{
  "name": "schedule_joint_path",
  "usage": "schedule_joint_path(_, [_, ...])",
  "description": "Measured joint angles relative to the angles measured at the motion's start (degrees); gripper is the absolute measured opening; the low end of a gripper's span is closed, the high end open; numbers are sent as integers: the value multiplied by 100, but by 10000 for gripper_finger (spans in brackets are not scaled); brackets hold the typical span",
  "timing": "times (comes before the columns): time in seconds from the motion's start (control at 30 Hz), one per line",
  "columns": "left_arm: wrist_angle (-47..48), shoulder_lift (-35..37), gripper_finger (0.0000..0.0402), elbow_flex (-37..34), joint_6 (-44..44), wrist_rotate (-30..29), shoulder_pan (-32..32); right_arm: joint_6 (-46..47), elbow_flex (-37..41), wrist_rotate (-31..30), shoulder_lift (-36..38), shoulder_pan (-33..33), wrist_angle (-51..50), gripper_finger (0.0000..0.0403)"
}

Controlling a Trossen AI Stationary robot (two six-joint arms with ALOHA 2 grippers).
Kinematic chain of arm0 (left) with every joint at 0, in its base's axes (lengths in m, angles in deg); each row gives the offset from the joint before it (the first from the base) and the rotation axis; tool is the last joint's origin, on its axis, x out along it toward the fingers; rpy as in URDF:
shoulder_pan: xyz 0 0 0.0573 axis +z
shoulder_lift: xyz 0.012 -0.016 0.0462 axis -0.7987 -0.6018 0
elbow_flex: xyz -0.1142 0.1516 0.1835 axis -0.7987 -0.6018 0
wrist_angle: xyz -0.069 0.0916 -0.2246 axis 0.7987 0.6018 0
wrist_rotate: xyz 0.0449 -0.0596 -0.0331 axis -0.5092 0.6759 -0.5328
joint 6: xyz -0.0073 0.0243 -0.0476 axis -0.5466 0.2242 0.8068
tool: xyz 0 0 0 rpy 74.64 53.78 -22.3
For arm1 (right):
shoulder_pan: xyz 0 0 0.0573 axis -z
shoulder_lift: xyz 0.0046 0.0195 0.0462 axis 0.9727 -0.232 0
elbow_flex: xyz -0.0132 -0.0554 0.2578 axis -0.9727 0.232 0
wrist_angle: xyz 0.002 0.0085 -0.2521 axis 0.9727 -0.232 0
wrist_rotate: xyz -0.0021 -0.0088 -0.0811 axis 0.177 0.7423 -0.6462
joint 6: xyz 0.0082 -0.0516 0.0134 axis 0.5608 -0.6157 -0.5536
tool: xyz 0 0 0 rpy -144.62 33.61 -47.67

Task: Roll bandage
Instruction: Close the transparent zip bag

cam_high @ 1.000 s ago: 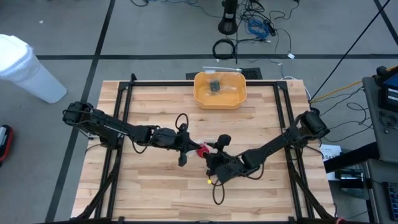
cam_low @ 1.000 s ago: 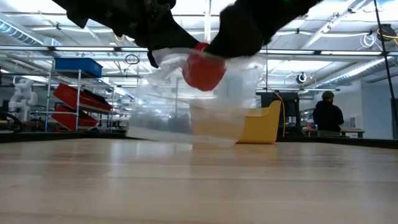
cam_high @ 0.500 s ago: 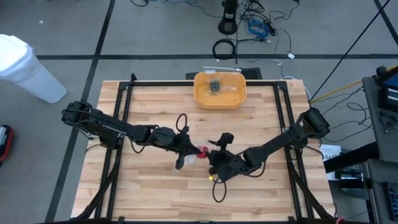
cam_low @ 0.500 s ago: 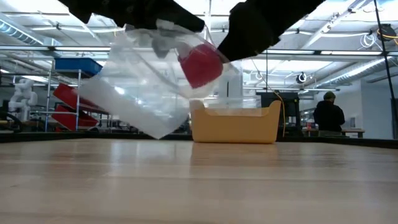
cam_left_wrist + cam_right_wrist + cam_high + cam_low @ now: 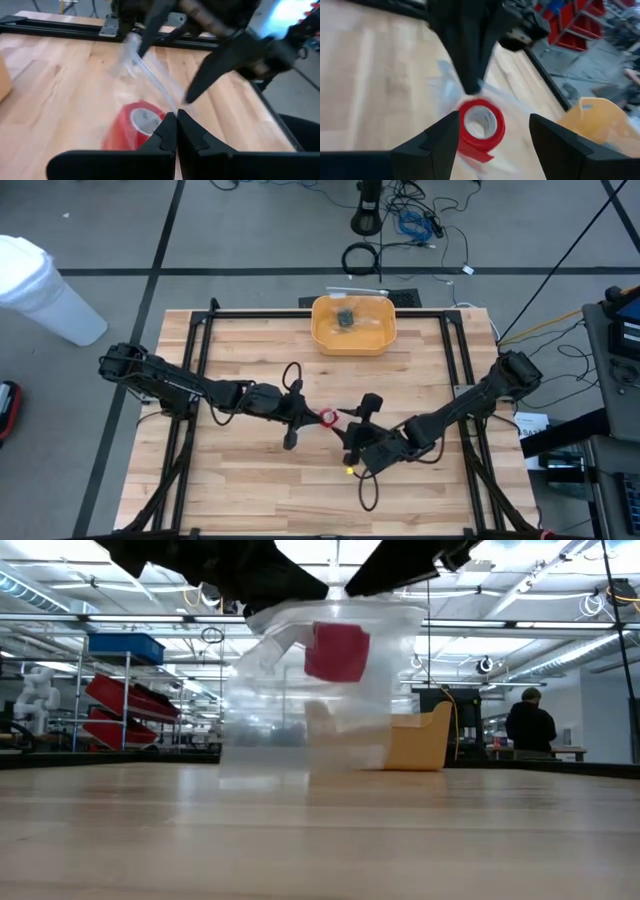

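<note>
Bandage point(image 5: 326, 417), already a small red roll, hangs mid-table from above, where your left gripper point(image 5: 306, 414) meets it and your right gripper point(image 5: 358, 423) sits just beside. Low down, the roll hangs inside the clear plastic bag point(image 5: 320, 690), off the tabletop point(image 5: 320, 840). Your left wrist shows fingers pinched together on the bag's edge. Your right wrist shows fingers spread, holding nothing. You've likely only bagging left.

I count one red bandage point(image 5: 326, 417) roll inside one clear plastic bag point(image 5: 320, 690). One yellow bin point(image 5: 354, 324) sits at the far edge. My two grippers: left gripper point(image 5: 308, 416) and right gripper point(image 5: 352, 420). One person point(image 5: 527, 723) stands beyond.
</note>
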Motion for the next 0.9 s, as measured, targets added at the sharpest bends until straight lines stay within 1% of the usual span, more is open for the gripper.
schedule_joint_path(0.13, [132, 0, 0, 0, -55, -135, 3, -20, -1, 110, 218, -169, 18, 226])
schedule_joint_path(0.3, [358, -2, 0, 0, -489, -257, 80, -469, -2, 108, 262, -235, 15, 226])
schedule_joint_path(0.43, [417, -2, 0, 0, -707, -258, 114, -521, -2, 114, 181, -27, 24, 226])
schedule_joint_path(0.57, [400, -2, 0, 0, -917, -218, 87, -565, -2, 494, 56, 253, 61, 221])
schedule_joint_path(0.7, [398, -2, 0, 0, -917, -216, 93, -568, 0, 585, -9, 468, 72, 210])
schedule_joint_path(0.8, [391, -2, 0, 0, -910, -214, 87, -452, -2, 574, -26, 559, 58, 187])
schedule_joint_path(0.83, [389, -2, 0, 0, -908, -214, 87, -391, -2, 593, -27, 580, 45, 171])
schedule_joint_path(0.9, [313, -4, 0, 0, -903, -213, 70, -326, -2, 812, -27, 612, 20, 123])
